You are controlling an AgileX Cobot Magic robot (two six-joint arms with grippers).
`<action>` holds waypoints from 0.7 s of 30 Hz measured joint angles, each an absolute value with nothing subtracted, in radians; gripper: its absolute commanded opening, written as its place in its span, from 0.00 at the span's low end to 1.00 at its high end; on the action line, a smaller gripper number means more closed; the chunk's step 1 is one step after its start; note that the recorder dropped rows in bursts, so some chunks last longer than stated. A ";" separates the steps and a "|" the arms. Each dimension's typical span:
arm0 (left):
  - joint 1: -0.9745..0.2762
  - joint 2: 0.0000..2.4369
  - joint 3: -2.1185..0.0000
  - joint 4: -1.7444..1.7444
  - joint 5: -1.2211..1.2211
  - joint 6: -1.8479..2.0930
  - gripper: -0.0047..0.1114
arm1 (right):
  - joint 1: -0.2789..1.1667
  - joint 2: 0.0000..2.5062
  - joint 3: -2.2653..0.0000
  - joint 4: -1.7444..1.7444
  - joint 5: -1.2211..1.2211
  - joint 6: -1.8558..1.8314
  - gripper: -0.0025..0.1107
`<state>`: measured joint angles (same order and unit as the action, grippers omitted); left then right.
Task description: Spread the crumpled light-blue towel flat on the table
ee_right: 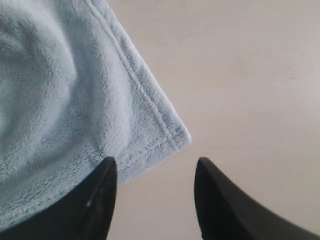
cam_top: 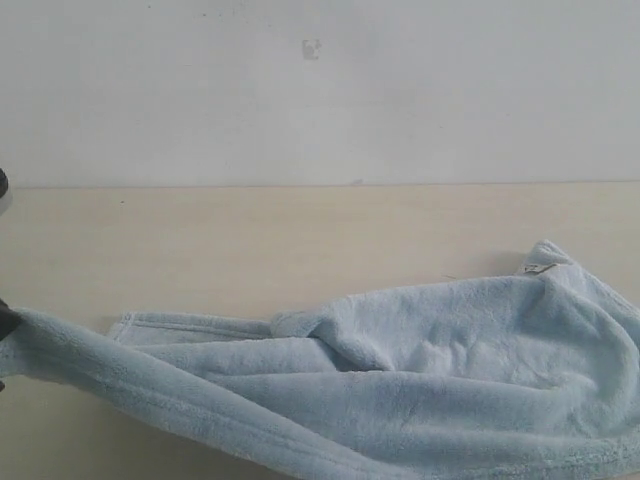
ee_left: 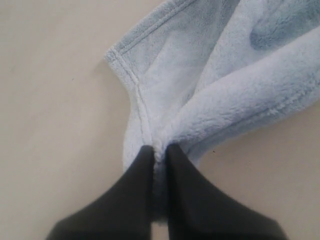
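Observation:
The light-blue towel (cam_top: 430,375) lies bunched and folded across the front of the beige table (cam_top: 250,240), with a small white label (cam_top: 533,267) at its far right corner. My left gripper (ee_left: 159,150) is shut on a gathered hemmed edge of the towel (ee_left: 220,85); only a dark bit of it (cam_top: 5,322) shows at the exterior view's left edge, where a long fold is stretched toward it. My right gripper (ee_right: 156,167) is open well above the table, beside a hemmed corner of the towel (ee_right: 75,110), one of its fingers (ee_right: 102,195) over the cloth edge. It does not show in the exterior view.
A plain white wall (cam_top: 320,90) rises behind the table's far edge. Bare tabletop lies behind the towel and to its left.

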<state>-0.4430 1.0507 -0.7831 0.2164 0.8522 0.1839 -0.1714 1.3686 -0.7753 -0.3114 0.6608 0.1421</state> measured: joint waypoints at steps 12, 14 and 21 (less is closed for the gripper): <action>-0.443 1.051 -0.783 0.216 0.850 0.183 0.07 | -0.190 1.644 -0.773 -0.309 0.542 0.154 0.44; -0.443 1.051 -0.783 0.216 0.848 0.183 0.07 | -0.217 1.680 -0.787 -0.309 0.532 0.168 0.44; -0.443 1.051 -0.783 0.216 0.819 0.183 0.07 | -0.288 1.727 -0.825 -0.311 0.530 0.171 0.44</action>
<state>-0.4430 1.0507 -0.7831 0.2164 0.8187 0.1832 -0.2880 1.7272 -0.8249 -0.3109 0.5296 0.1706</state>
